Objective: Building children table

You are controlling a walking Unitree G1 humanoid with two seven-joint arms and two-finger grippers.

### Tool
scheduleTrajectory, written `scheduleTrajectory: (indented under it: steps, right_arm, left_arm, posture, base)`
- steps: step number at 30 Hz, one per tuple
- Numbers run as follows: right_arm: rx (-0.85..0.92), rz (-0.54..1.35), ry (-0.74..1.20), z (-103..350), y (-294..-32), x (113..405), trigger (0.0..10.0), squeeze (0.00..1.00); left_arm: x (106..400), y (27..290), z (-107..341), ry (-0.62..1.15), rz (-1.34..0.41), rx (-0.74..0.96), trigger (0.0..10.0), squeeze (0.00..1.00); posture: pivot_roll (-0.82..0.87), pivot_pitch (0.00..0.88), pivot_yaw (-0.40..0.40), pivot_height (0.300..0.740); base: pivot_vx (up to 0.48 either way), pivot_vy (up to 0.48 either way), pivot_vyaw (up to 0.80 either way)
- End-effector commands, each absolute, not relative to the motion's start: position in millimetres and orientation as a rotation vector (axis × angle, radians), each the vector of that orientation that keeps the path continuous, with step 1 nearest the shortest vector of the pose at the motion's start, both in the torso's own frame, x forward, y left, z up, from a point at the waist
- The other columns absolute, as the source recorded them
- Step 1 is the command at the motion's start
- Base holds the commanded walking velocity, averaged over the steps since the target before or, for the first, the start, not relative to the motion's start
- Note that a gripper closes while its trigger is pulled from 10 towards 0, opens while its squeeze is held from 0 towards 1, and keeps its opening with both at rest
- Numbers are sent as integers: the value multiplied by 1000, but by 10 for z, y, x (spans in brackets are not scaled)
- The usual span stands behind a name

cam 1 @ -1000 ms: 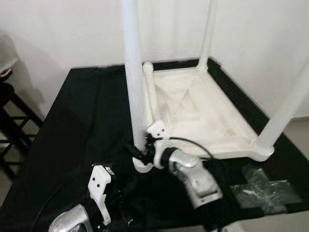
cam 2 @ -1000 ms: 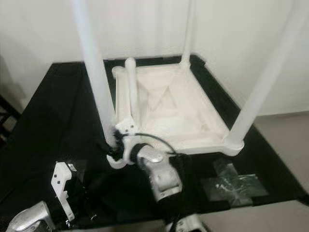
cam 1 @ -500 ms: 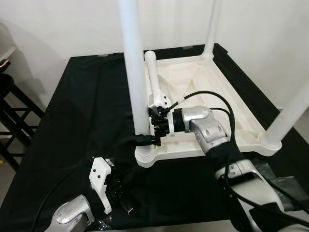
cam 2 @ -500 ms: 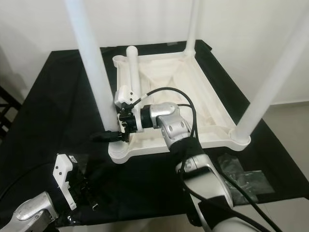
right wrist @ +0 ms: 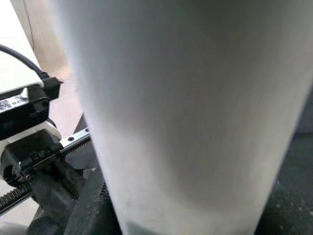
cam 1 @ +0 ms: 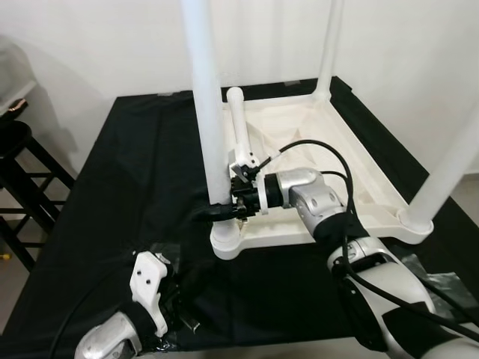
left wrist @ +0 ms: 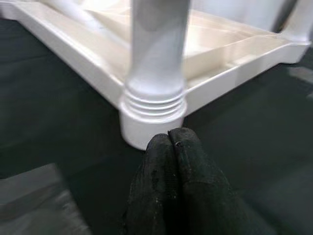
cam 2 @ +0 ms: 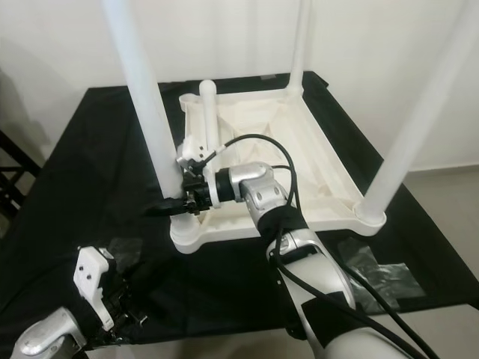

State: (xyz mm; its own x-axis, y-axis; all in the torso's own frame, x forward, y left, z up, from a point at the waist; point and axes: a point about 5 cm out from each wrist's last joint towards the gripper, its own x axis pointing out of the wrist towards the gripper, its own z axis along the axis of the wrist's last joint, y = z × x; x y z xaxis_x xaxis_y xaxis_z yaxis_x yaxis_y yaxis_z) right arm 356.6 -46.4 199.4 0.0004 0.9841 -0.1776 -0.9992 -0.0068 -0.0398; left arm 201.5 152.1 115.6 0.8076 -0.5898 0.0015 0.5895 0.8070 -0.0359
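A white children's table [cam 1: 374,187] lies upside down on the black-covered worktop. Three of its legs stand upright: the near-left leg [cam 1: 203,97], a far leg [cam 1: 328,52] and a near-right leg [cam 1: 449,164]. A loose leg [cam 1: 239,127] lies along the upturned top's left rim. My right gripper [cam 1: 217,212] is shut on the near-left leg just above its threaded socket [left wrist: 155,105]; that leg [right wrist: 186,98] stands very close in the right wrist view. My left gripper [left wrist: 169,139] is shut with nothing in it, low over the cloth in front of that corner.
A black stool [cam 1: 15,164] stands off the worktop's left side. A clear plastic bag [cam 1: 441,280] lies at the front right, and a flat clear patch [cam 2: 123,250] at the front left. A white wall runs close behind.
The camera has barely moved. My right arm now reaches in from higher, its gripper still at the near-left leg's base. My left gripper has drifted slightly toward the front edge.
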Motion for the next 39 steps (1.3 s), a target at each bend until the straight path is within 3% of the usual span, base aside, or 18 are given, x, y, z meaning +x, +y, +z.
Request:
scheduleTrajectory:
  steps: [1, 3, 7, 8, 10, 11, 13, 17, 19, 20, 22, 23, 28, 29, 30, 31, 32, 39]
  right_arm:
    - [-143, 1542, 170, 1804, -491, 3534, 0, 0]
    - [-172, 1389, 169, 1684, -627, 3576, 0, 0]
    - [-175, 1276, 184, 1604, -678, 3585, 0, 0]
    - [-9, 743, 237, 1208, -647, 3240, 0, 0]
    - [-9, 743, 237, 1208, -647, 3240, 0, 0]
    - [27, 696, 298, 1066, -611, 2973, 0, 0]
    - [49, 714, 332, 1006, -558, 2800, 0, 0]
    - [27, 749, 317, 1007, -546, 2814, 0, 0]
    - [-39, 733, 266, 1073, -604, 2974, 0, 0]
    - [-61, 714, 247, 1109, -614, 3041, 1412, 0]
    - [-61, 714, 247, 1109, -614, 3041, 1412, 0]
    - [-57, 729, 233, 1155, -594, 3075, 10000, 1000]
    - [5, 852, 108, 1483, -539, 3277, 10000, 1000]
    - [10, 976, 78, 1606, -504, 3290, 10000, 1000]
    - [-9, 1089, 55, 1699, -485, 3279, 10000, 882]
    - [-9, 1089, 55, 1699, -485, 3279, 10000, 882]
    - [-57, 1278, 21, 1841, -491, 3334, 10000, 0]
    - [-123, 1450, 15, 1950, -469, 3432, 10000, 0]
  left_arm:
    - [2001, 1542, 1173, -6, -597, -17, 10000, 0]
    - [1975, 1558, 1173, -13, -553, -3, 10000, 0]
    - [1952, 1561, 1169, -13, -539, 1, 10000, 0]
    - [1898, 1561, 1184, -29, -521, -7, 10000, 0]
    - [1898, 1561, 1184, -29, -521, -7, 10000, 0]
    - [1892, 1548, 1195, -36, -529, -6, 10000, 0]
    - [1891, 1538, 1202, -40, -537, -5, 10000, 0]
    - [1895, 1519, 1207, -43, -546, -3, 10000, 0]
    - [1914, 1509, 1216, -46, -550, -22, 10000, 0]
    - [1922, 1504, 1221, -48, -549, -30, 10000, 0]
    - [1922, 1504, 1221, -48, -549, -30, 10000, 0]
    - [1929, 1504, 1226, -52, -542, -34, 10000, 0]
    - [1958, 1491, 1227, -60, -528, -41, 10000, 0]
    - [1968, 1490, 1223, -61, -527, -42, 10000, 0]
    - [1976, 1489, 1221, -62, -526, -43, 10000, 0]
    - [1976, 1489, 1221, -62, -526, -43, 10000, 0]
    - [1993, 1486, 1214, -62, -528, -46, 10000, 0]
    - [2015, 1484, 1201, -60, -530, -48, 10000, 0]
  posture:
    - [75, 56, 51, 740]
    - [71, 61, 48, 740]
    - [71, 73, 34, 740]
    - [60, 112, 29, 740]
    - [60, 112, 29, 740]
    - [38, 114, 30, 740]
    - [38, 114, 30, 740]
    - [23, 104, 41, 740]
    - [25, 111, 34, 740]
    - [31, 115, 34, 740]
    - [31, 115, 34, 740]
    - [32, 116, 33, 740]
    - [40, 105, 25, 740]
    - [37, 99, 28, 740]
    - [36, 97, 29, 740]
    - [36, 97, 29, 740]
    - [40, 88, 31, 740]
    - [51, 78, 30, 740]
  base:
    - [0, 0, 0]
    - [0, 0, 0]
    - [0, 0, 0]
    - [0, 0, 0]
    - [0, 0, 0]
    - [0, 0, 0]
    - [0, 0, 0]
    - [0, 0, 0]
    - [0, 0, 0]
    - [0, 0, 0]
    - [0, 0, 0]
    - [0, 0, 0]
    - [0, 0, 0]
    - [0, 0, 0]
    - [0, 0, 0]
    - [0, 0, 0]
    - [0, 0, 0]
    - [0, 0, 0]
